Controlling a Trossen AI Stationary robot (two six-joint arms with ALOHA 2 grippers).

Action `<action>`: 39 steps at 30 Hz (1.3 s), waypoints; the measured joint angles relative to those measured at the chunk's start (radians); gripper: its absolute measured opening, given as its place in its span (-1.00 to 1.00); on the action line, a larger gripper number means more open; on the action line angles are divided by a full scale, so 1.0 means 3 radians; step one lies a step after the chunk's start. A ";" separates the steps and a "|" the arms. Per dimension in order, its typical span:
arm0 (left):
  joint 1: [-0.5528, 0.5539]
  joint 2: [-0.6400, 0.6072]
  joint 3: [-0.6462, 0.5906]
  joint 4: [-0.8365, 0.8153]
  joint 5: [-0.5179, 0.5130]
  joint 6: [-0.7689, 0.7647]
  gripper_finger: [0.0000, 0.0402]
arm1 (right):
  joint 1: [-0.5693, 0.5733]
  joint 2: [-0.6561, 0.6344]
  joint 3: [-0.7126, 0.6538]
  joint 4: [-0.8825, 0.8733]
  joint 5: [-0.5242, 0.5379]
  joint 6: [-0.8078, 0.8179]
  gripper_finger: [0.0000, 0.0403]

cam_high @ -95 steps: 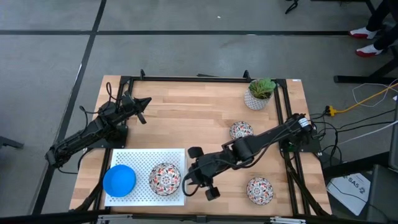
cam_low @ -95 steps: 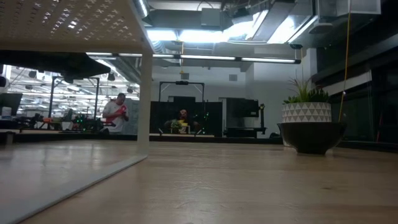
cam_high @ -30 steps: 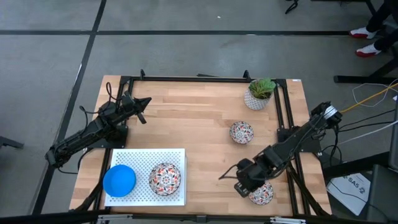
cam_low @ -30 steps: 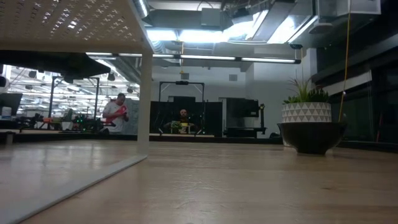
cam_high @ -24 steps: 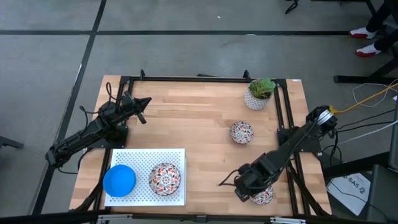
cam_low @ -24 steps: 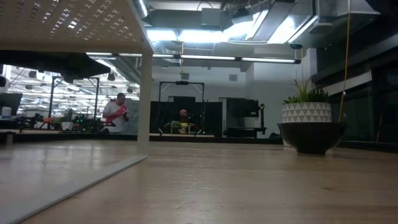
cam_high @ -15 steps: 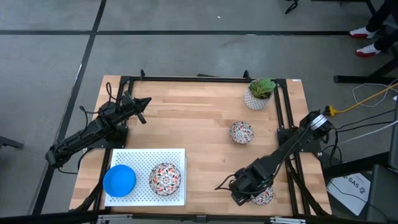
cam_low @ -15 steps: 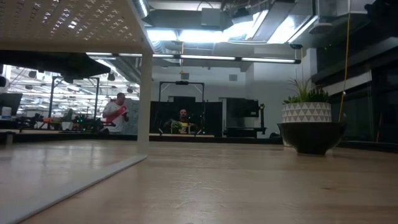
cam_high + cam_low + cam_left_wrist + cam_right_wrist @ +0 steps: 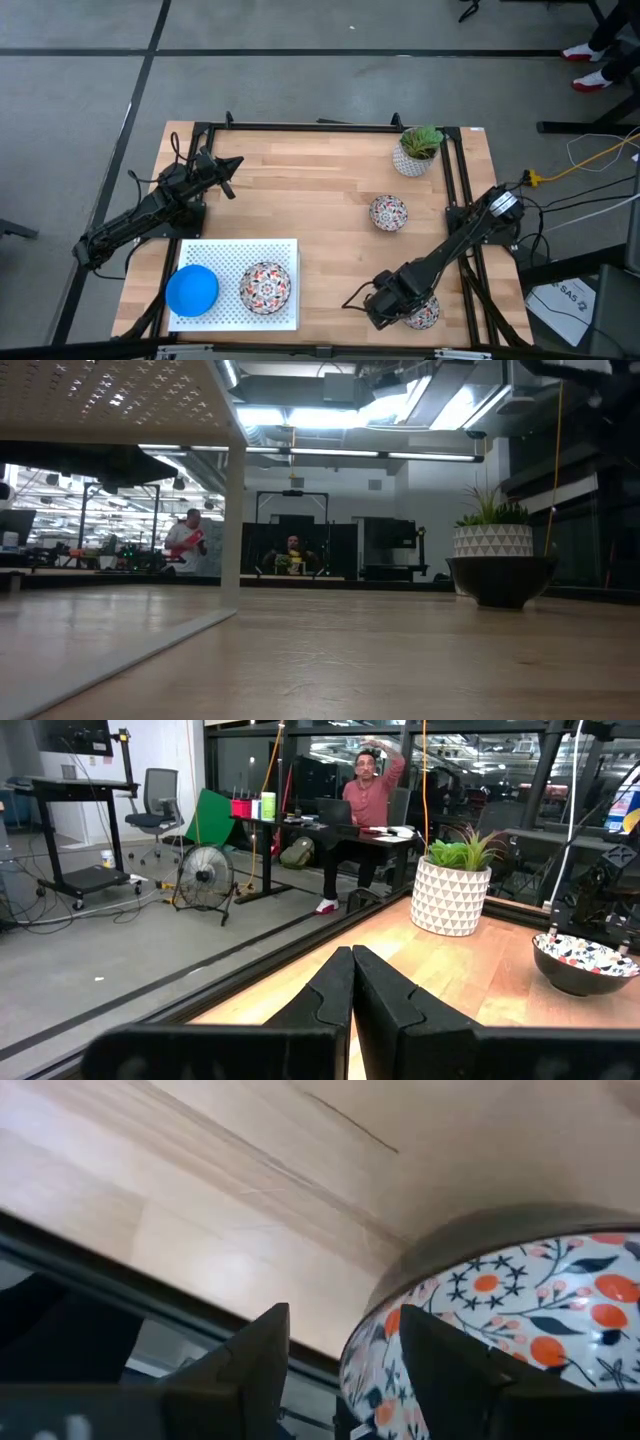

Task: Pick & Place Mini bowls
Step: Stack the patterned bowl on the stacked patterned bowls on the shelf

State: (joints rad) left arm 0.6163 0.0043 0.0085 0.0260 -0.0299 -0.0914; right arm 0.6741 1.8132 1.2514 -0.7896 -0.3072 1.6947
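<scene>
Overhead and wrist views of a wooden table [image 9: 320, 190] framed by black rails. The right gripper [image 9: 385, 300] was low at the near right corner of the table, directly over the rim of a patterned bowl [image 9: 422, 313] that rested on the wood there. In the right wrist view this bowl [image 9: 500, 1320] filled the lower right of the frame, and the two dark fingers [image 9: 250, 1360] stood spread apart with the bowl's rim lying in the gap between them; the fingers were open and not closed on the rim.

The left gripper [image 9: 228, 163] waited above the far left part of the table, well apart from every bowl. In the left wrist view its fingers [image 9: 352, 982] were pressed together, closed on nothing.

A second patterned bowl [image 9: 388, 212] sat on the bare wood right of centre, between the corner bowl and a white pot with a green plant [image 9: 417, 150] at the far right corner. A white perforated tray [image 9: 232, 255] lay at the near left of the table and carried a blue bowl [image 9: 192, 290] on its left side and a third patterned bowl [image 9: 265, 286] on its right side, the two close but apart.

The left wrist view also showed a seated person [image 9: 370, 790] at a desk in the room beyond the table.
</scene>
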 joint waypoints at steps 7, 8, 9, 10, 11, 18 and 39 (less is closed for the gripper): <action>0.0000 0.0000 -0.0001 0.0000 0.0000 0.0000 -0.98 | 0.0012 0.0157 0.0000 -0.0005 0.0003 -0.0024 -0.06; 0.0000 0.0000 0.0000 -0.0001 0.0001 0.0001 -0.98 | 0.0018 0.0170 0.0000 -0.0006 0.0003 -0.0030 -0.06; 0.0000 0.0000 -0.0001 0.0000 0.0000 0.0001 -0.98 | 0.0022 0.0176 0.0000 -0.0005 0.0002 -0.0057 -0.08; 0.0000 0.0000 -0.0001 -0.0001 0.0000 0.0001 -0.98 | 0.0022 0.0177 0.0000 -0.0006 0.0002 -0.0079 -0.10; 0.0000 0.0000 0.0000 0.0000 0.0000 0.0000 -0.98 | 0.0022 0.0177 0.0000 -0.0005 0.0002 -0.0092 -0.13; 0.0000 0.0000 0.0000 0.0000 0.0000 0.0001 -0.98 | 0.0022 0.0176 0.0001 -0.0022 -0.0025 -0.0098 -0.54; 0.0000 0.0000 0.0000 0.0000 0.0000 0.0000 -0.98 | 0.0010 0.0168 0.0300 -0.0262 0.0164 -0.0559 -0.92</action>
State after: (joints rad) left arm 0.6163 0.0044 0.0086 0.0261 -0.0299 -0.0914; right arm 0.6770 1.8637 1.3414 -0.8681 -0.2580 1.5271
